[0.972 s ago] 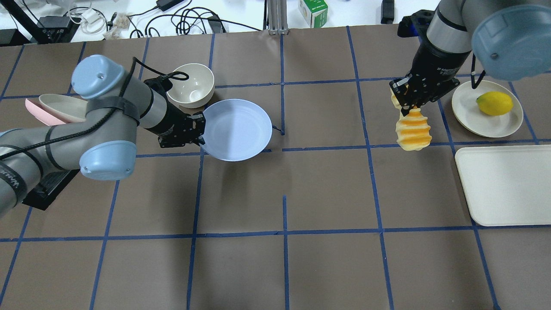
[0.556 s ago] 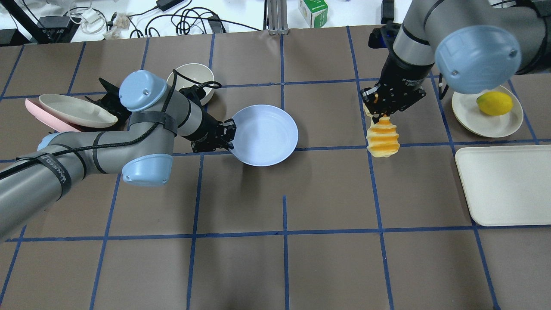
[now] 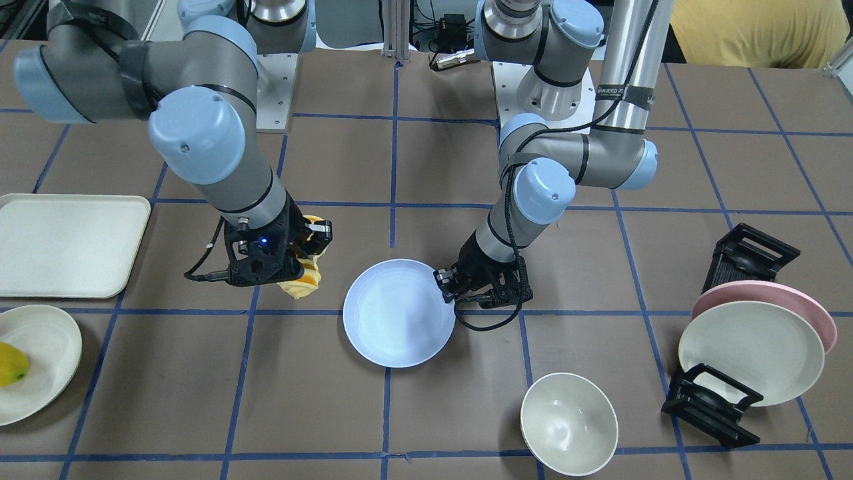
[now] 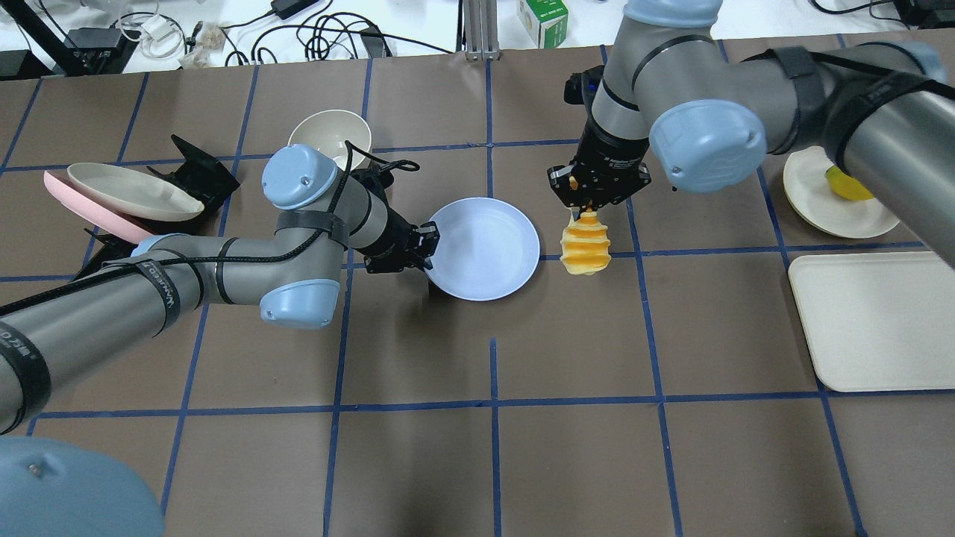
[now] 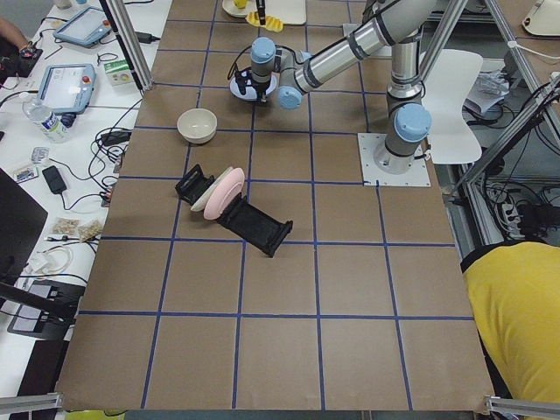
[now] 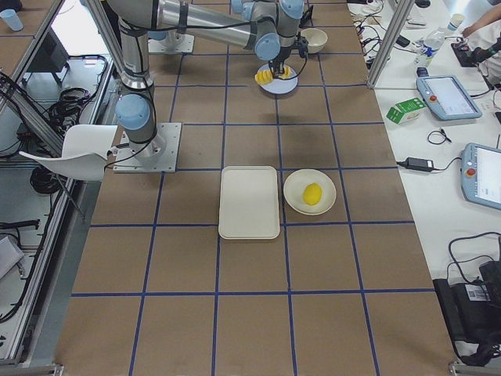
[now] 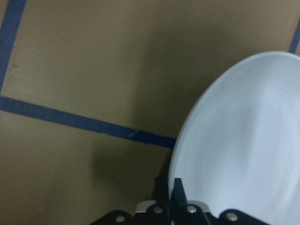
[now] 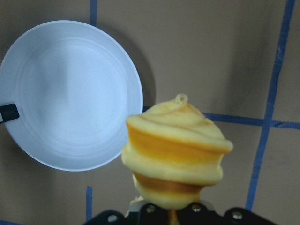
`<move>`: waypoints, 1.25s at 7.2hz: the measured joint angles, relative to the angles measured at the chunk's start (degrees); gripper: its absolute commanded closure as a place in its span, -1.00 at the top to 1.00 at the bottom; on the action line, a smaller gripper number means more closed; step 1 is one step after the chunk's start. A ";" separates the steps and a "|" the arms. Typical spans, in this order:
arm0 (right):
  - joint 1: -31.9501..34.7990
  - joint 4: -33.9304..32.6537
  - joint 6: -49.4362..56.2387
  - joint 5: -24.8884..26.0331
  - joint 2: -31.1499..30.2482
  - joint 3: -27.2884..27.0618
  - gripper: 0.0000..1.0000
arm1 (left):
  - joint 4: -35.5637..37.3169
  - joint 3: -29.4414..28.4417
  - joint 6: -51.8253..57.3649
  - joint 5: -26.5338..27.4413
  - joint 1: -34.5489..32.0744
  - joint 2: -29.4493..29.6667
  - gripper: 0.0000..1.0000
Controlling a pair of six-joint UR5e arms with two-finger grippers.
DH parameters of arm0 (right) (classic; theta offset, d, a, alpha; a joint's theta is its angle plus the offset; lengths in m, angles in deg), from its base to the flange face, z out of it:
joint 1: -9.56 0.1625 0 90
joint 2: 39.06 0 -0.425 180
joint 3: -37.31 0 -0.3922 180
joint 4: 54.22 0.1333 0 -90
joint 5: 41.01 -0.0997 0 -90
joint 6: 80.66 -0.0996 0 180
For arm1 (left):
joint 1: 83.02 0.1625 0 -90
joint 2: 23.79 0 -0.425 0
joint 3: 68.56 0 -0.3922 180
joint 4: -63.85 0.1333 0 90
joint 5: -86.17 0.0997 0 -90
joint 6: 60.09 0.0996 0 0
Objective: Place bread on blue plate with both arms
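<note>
I see my left gripper [image 4: 430,245] pinching the rim of the round, matte blue plate [image 4: 489,250]. Just beside that plate, my right gripper [image 4: 586,206] clamps 1 end of the ridged, orange-striped bread [image 4: 586,250], hanging above the brown bench [image 4: 567,335].

Pale-yellow, orange-banded bread [image 4: 586,250]; plain pale-blue plate [image 4: 485,246].
</note>
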 measured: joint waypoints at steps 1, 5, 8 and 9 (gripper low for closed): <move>2.25 -2.92 -2.66 -0.35 1.94 0.24 -0.95 | 1.31 -0.29 -0.22 0.02 -0.14 0.74 0.98; 4.46 -7.42 -6.86 -3.03 5.76 0.13 -0.95 | -0.40 -3.46 -3.51 0.39 -0.23 -0.66 1.00; 4.92 -11.32 -13.01 -4.22 10.16 1.60 -0.90 | -22.87 -13.27 -3.43 3.31 -0.13 -7.45 1.00; 5.13 -12.78 -15.44 -5.06 11.09 1.76 -0.63 | -30.29 -17.05 -2.88 4.74 -0.24 -10.00 1.00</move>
